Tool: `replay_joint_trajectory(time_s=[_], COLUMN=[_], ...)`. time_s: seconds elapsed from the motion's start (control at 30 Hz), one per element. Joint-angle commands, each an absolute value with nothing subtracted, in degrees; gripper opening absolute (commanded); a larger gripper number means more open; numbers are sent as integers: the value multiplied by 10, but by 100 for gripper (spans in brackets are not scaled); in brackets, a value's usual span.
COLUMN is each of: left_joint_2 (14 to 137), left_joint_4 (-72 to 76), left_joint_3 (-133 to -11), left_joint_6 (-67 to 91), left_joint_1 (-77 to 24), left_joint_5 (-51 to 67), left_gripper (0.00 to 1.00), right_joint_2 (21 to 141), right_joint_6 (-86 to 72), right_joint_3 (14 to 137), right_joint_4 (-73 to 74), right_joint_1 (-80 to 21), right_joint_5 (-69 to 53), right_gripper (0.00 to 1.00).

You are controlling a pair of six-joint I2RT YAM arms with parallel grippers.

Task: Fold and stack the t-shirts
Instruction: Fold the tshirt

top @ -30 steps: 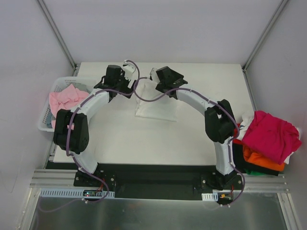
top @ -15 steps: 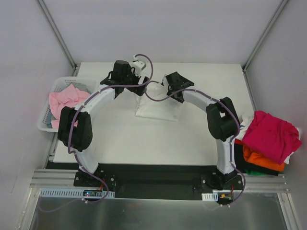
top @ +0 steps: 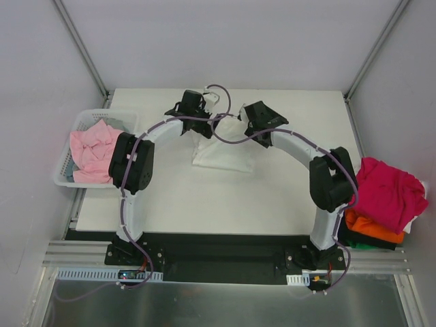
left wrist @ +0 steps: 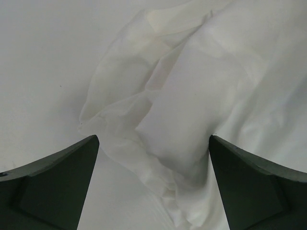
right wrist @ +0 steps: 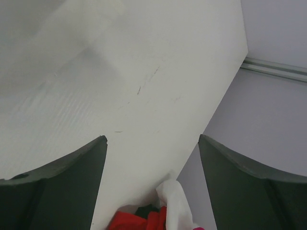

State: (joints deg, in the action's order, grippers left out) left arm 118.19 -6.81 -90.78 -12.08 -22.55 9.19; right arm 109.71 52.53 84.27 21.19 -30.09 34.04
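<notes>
Jaws on both arms are standing spread wide, with nothing held between the fingers. Nearest the arm bases, off the right edge of the table (top: 204, 197), a heap of t-shirts is lying. A magenta tee (top: 385, 191) is draping over the top, an orange tee (top: 368, 228) is showing beneath it, and a dark tee (top: 351, 238) is peeking out at the bottom. Across on the left, a pale pink tee (top: 92, 146) is sitting crumpled in a white lattice basket (top: 63, 178) at the table's left edge.

Farther in, around the middle of the table, a white tee (top: 221, 153) is lying flat as a rough rectangle, well apart from both the heap and the basket. Both arms are arching over the table toward this tee's far end.

The left gripper (left wrist: 153, 139) is hanging over a rumpled, loosely bunched part of the white cloth, which is spreading out between the two dark fingers; whether the fingers are touching it cannot be told. The right gripper (right wrist: 152, 139) is hanging over mostly bare tabletop just beside the white tee, whose edge is showing at the upper left of the right wrist view.
</notes>
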Motion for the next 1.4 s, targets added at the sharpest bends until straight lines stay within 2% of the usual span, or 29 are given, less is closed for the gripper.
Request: replay_joint_trajectory(time_s=[0.0,0.27,0.53,0.73,1.07,1.37], left_joint_2=[1203,1247,1261,1259,1245,1234], left_joint_4=[-71,-71,-78,-101,-110,-129], left_joint_3=[-951,-988,-984,-963,-923,-918], left_joint_6=[-155,-224,-262,-333,-372,-373], left_joint_1=[-229,-229,-237,-259,-279,-283], left_joint_5=[10,-92,-94,-99,-106,-104], left_gripper=[99,99,99,99,99,99], right_joint_2=[1021,955,909,920,1035,1209], right_joint_6=[494,420,380,337,197,122], right_joint_3=[836,828,804,854,961,1072], right_joint_4=[245,349,388,444,490,508], right_joint_1=[-298,-299,-295,-280,-146,-79], right_joint_5=[345,277,208,107,-211,-380], right_gripper=[80,81,81,81,82,82])
